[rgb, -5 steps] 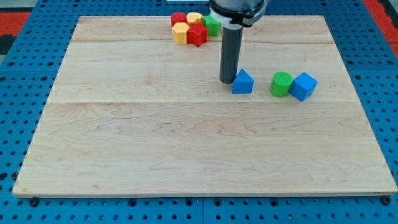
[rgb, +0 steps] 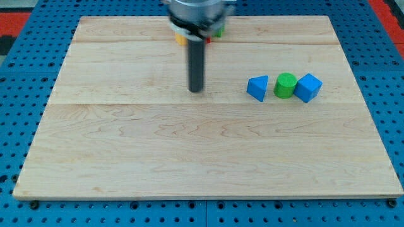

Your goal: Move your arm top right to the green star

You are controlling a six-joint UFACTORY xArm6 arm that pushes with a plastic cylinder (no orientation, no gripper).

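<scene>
The dark rod's tip (rgb: 196, 90), no jawed end effector, is set on the pale wooden worktop (rgb: 126, 157), left of the blue triangular block (rgb: 257, 87), the far cluster being largely hidden.

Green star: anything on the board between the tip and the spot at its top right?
Nothing visible stands between. My tip sits on bare board, below the cluster at the view's top. The arm hides most of that cluster; only yellow, red and green slivers show, so blocks there could obstruct.
</scene>
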